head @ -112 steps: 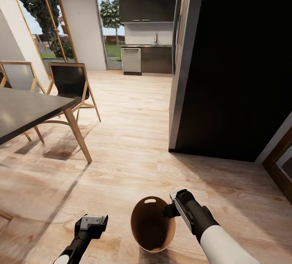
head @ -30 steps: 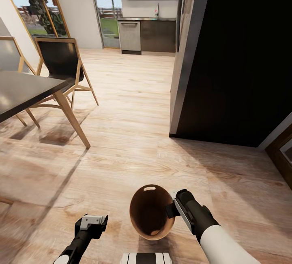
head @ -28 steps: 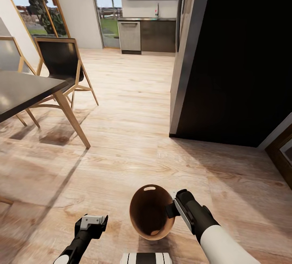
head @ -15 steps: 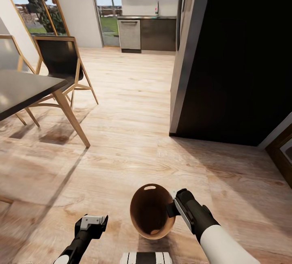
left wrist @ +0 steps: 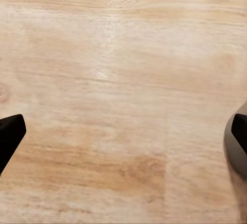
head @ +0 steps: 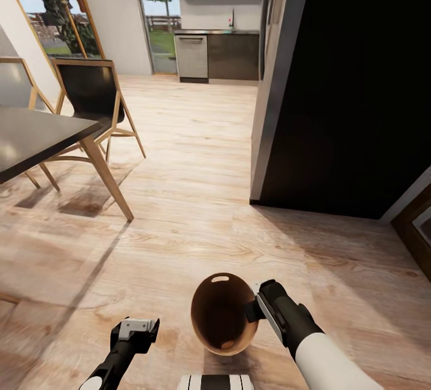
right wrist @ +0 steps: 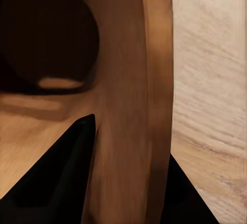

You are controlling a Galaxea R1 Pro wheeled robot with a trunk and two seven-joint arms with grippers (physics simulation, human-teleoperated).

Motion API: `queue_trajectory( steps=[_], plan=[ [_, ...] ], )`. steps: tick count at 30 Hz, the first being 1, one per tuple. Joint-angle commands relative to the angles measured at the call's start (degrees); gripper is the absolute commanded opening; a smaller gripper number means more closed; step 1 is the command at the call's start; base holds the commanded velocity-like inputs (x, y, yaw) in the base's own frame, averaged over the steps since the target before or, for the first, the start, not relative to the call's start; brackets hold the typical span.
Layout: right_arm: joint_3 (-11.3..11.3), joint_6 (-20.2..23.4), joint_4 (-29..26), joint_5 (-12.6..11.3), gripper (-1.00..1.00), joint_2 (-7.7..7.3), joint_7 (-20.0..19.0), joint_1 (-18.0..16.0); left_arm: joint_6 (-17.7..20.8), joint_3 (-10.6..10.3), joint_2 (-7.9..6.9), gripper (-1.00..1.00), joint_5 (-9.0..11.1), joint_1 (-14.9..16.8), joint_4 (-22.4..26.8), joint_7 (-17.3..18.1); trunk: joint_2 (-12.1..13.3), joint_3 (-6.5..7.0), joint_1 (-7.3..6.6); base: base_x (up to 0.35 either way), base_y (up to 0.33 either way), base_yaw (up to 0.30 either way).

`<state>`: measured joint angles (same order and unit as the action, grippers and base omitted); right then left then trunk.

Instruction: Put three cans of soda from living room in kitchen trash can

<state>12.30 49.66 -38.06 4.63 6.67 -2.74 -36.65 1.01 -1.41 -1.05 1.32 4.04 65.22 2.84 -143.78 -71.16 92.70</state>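
Low in the head view, the right gripper (head: 254, 309) is clamped on the rim of the tash can (head: 222, 313), one finger inside the wall and one outside, carrying it above the wood floor (head: 197, 198). The left gripper (head: 136, 331) hangs empty with jaws apart. The kitchen (head: 209, 49) lies well ahead. Risk: a single-point rim hold may let the bin swing or slip during travel, and the dark cabinet corner (head: 263, 139) on the right could strike it.
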Motion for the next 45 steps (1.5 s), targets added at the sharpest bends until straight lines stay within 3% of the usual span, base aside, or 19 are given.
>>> queue_trajectory(
  steps=[1, 40, 45],
  plan=[
    [0.0, 0.0, 0.0, -0.8, -1.00, 0.01, -0.1, 0.0, 0.0, 0.0, 0.00, 1.00, 0.0, 0.0, 0.0, 0.0, 0.0, 0.23, -0.03, 0.000, 0.000, 0.000],
    [-0.1, -0.1, -0.1, -0.8, -1.00, -0.01, -0.2, 0.0, 0.1, 0.0, 0.00, 1.00, 0.0, 0.0, -0.1, 0.0, 0.5, 8.87, -1.03, 0.000, 0.000, 0.000],
    [-0.1, 0.0, -0.1, -0.8, -1.00, 0.01, -0.2, 0.0, 0.2, 0.0, 0.00, 1.00, 0.0, 0.0, -0.1, 0.0, 2.5, 9.77, -2.13, 0.000, 0.000, 0.000]
  ],
)
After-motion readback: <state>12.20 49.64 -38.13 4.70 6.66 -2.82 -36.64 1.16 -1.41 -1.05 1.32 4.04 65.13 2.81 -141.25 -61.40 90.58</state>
